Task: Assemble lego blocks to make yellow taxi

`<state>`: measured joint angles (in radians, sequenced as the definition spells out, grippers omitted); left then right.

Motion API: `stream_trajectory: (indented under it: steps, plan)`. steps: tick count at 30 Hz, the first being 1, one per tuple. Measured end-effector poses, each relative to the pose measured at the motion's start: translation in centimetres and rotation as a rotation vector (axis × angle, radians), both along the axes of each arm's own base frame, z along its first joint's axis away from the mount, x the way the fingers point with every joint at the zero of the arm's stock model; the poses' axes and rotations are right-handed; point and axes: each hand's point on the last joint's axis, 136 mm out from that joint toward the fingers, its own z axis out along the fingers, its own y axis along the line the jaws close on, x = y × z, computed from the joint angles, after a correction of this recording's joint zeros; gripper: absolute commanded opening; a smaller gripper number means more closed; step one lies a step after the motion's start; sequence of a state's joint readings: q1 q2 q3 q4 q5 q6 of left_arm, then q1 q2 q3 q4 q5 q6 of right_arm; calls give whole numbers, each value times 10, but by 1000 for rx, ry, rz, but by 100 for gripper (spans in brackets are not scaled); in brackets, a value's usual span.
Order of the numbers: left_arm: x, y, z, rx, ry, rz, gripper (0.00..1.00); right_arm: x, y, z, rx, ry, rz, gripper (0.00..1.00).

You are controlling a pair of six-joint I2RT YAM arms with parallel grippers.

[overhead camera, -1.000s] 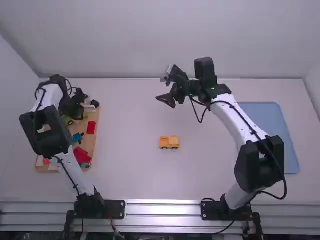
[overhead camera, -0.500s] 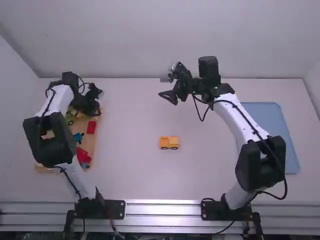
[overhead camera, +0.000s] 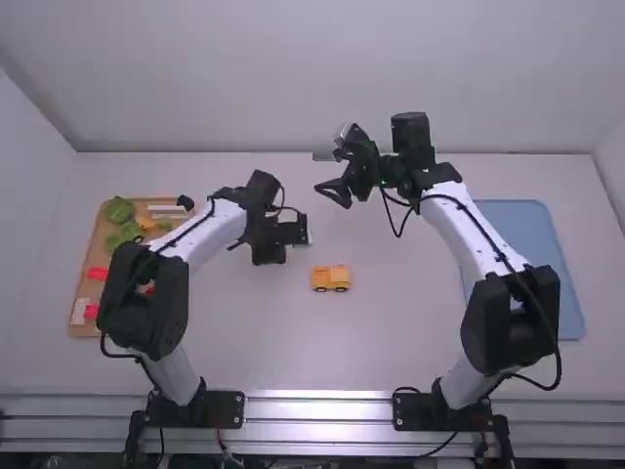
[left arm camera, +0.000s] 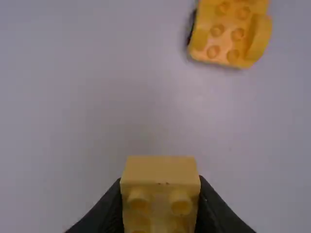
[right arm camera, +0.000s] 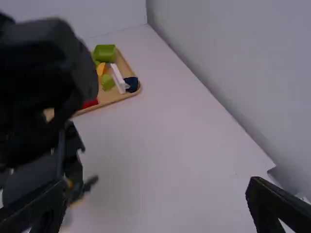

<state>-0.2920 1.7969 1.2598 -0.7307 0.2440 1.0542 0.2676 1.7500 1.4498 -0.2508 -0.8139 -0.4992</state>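
At the left of the table [overhead camera: 254,342] lies the wooden tray [overhead camera: 98,249], its raised rim around green blocks [overhead camera: 119,210] and other pieces; any return trip should lift over that rim. To its right, the left hand [left arm camera: 160,196] is closed on a yellow block [left arm camera: 160,171], gripped by opposite sides, with studs showing. Just beside it, near mid-table, stands the yellow vehicle base [overhead camera: 330,278], apart from the block, with studs upward and a curved raised piece at one end.

The step appears to be setting the block down on the table beside the base. Best practice: keep it level, descend straight, then let go gently; since the base may roll, keeping clear of it would help. The fingers should miss the curved piece.

Farther back, the right hand [right arm camera: 156,194] holds nothing, its fingers wide apart. It could come in from the far side or the right, while broad table surface on the near side leaves the left arm room. At far right is the blue tray [overhead camera: 527,264], well apart from the work.
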Motion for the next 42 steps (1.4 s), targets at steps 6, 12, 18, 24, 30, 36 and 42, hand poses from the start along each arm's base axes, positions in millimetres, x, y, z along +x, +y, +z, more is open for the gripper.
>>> stream_trajectory:
  steps: [6, 12, 18, 24, 30, 36, 42]
  plan:
    - [-24, -21, -27, 38, -5, -105, 2, -3, -6, 2, 30, 26, 20, 99]
    - [-26, -20, -45, 19, -27, -100, 2, -2, -17, 7, 68, 34, 33, 99]
    - [-23, -21, -53, 0, -57, -82, 2, -4, -21, 11, 96, 41, 51, 99]
    - [-21, -18, -66, 22, -47, -66, 2, -7, -18, 12, 102, 43, 67, 99]
    - [-15, -15, -73, 46, -57, -43, 45, -10, -14, 13, 104, 44, 78, 99]
    - [-16, -13, -74, 56, -55, -31, 99, -10, -14, 13, 104, 46, 80, 99]
    - [-11, -14, -72, 20, -59, -15, 99, -10, -14, 13, 105, 46, 79, 99]
